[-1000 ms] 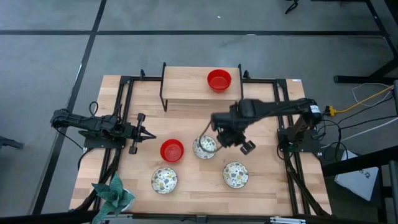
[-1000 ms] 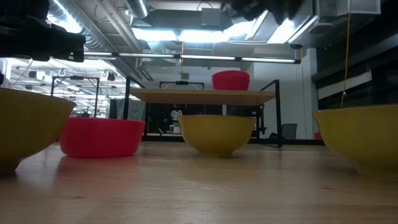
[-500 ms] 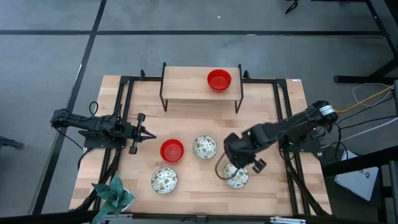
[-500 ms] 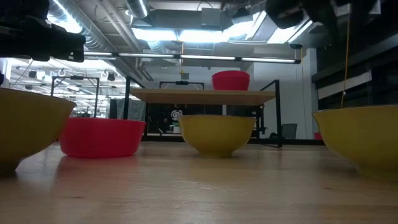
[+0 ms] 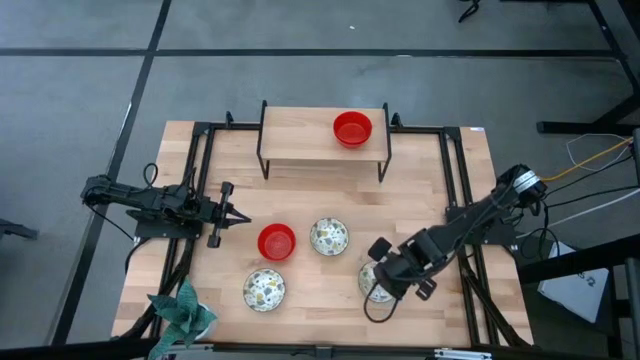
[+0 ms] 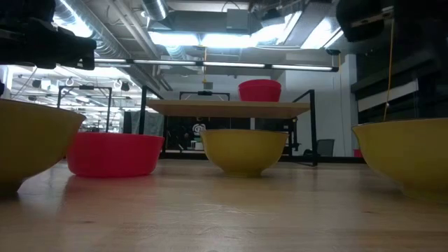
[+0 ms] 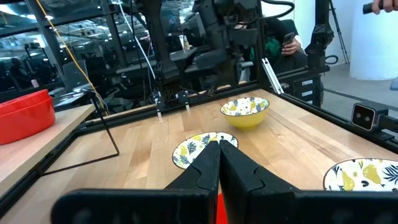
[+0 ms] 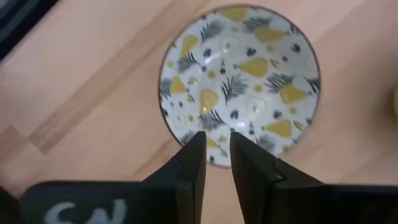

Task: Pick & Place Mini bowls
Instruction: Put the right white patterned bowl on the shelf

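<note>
Two glossy red mini bowls show: one on the raised wooden shelf (image 5: 352,128), one on the table (image 5: 277,241). Three white patterned bowls stand on the table: middle (image 5: 329,237), near left (image 5: 264,289), near right (image 5: 371,291). My right gripper (image 5: 386,279) hovers over the near-right bowl (image 8: 249,81). Its fingers are slightly open and point down above the bowl's rim (image 8: 216,140). In the low view the arm (image 6: 364,17) is well above that bowl (image 6: 406,154). My left gripper (image 5: 240,216) waits shut at the table's left (image 7: 219,144).
The wooden shelf (image 5: 300,145) on black legs stands at the far middle of the table. A teal leafy object (image 5: 182,310) lies at the near left corner. Black frame rails (image 5: 455,170) run along both sides. Bare wood lies between shelf and bowls.
My right gripper has swung from above the middle patterned bowl toward the table's near right, and now hangs over the near-right patterned bowl. No bowl has moved.
</note>
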Action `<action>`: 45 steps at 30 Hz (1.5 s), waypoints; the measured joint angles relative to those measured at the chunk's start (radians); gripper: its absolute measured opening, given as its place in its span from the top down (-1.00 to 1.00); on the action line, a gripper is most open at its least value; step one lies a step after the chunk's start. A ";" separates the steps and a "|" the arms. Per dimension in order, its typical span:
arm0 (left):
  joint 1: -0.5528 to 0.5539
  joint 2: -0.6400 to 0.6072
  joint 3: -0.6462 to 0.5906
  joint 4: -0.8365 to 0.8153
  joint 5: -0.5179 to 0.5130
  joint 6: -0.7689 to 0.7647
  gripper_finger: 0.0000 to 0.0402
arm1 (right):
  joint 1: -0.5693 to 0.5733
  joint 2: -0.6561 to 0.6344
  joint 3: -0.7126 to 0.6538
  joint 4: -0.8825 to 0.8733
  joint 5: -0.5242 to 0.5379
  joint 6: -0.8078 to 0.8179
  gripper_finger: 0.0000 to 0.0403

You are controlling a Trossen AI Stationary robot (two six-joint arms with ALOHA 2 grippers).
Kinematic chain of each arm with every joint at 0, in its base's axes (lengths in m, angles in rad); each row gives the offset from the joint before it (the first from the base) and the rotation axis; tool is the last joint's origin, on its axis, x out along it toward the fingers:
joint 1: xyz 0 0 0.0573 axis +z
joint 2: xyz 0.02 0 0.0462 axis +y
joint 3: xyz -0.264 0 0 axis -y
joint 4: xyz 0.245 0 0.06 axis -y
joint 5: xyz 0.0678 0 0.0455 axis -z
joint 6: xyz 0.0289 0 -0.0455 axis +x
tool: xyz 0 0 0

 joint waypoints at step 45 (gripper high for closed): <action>0.000 0.000 0.000 0.000 0.000 0.000 0.98 | 0.164 0.135 -0.033 0.115 0.113 0.097 0.29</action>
